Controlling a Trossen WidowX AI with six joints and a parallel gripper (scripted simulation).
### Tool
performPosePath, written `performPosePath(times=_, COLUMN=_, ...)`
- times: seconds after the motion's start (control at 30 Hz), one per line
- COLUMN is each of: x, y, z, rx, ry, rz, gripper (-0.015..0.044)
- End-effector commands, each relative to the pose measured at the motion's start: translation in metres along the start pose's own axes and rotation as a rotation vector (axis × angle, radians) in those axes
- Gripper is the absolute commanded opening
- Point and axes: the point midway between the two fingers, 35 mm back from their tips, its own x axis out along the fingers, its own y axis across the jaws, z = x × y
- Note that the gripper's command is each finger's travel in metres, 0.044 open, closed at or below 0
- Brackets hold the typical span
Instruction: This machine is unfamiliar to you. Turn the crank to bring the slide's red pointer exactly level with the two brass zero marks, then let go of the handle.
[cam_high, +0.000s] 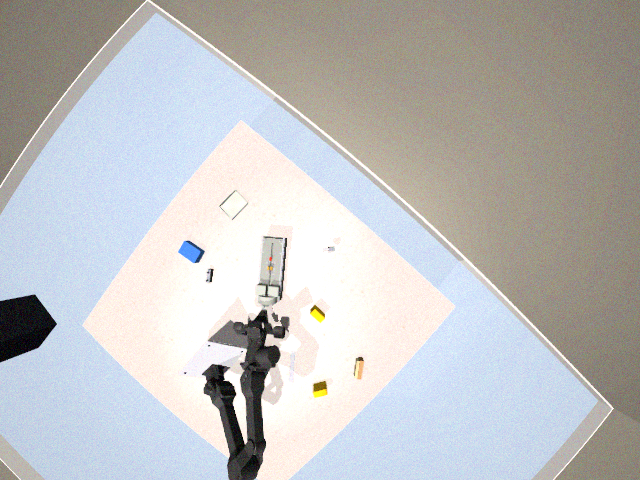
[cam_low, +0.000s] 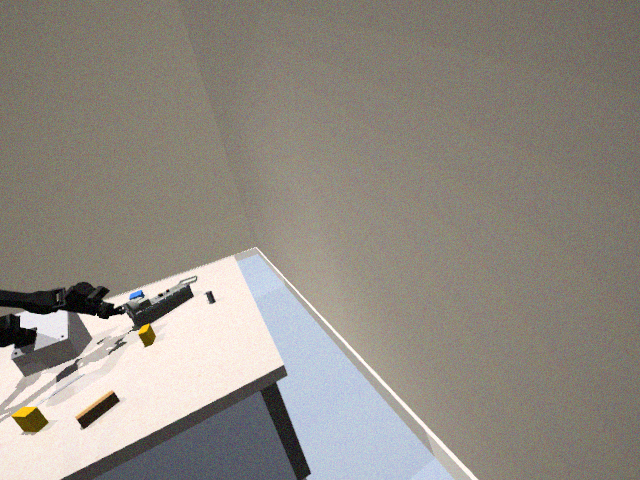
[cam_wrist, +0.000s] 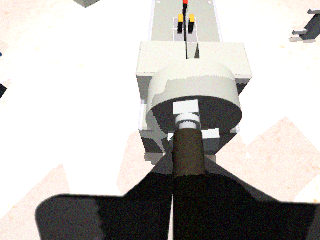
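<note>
The crank machine (cam_high: 266, 249) (cam_low: 168, 305) (cam_wrist: 207, 25) is a long grey body with a round drum (cam_wrist: 195, 80) at its near end. A dark brown crank handle (cam_wrist: 188, 145) sticks out in front of the drum, on a white crank arm (cam_wrist: 185, 106). My gripper (cam_high: 264, 313) (cam_low: 123, 310) (cam_wrist: 182, 157) is shut on the handle. The red pointer (cam_high: 270, 258) (cam_wrist: 185, 2) stands beyond the two brass zero marks (cam_high: 269, 268) (cam_wrist: 180, 19), farther from the drum, and not level with them. The pointer is cut off by the wrist view's top edge.
A grey box (cam_high: 214, 358) (cam_low: 43, 357) stands left of the arm. Yellow blocks (cam_high: 317, 313) (cam_high: 320, 389) (cam_low: 146, 334) and a wooden block (cam_high: 359, 367) (cam_low: 98, 409) lie to the right. A blue block (cam_high: 190, 251) (cam_low: 136, 294) and a pale square (cam_high: 233, 205) lie beyond, left of the machine.
</note>
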Motion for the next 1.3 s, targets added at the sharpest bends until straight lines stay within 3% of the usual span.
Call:
performPosePath(times=0.0, x=-0.002, y=-0.009, z=0.002, rx=0.002, ry=-0.005, rz=-0.014, gripper=0.0)
performPosePath(times=1.27, x=0.025, y=-0.039, z=-0.026, rx=0.0, ry=-0.004, rz=-0.016, gripper=0.0)
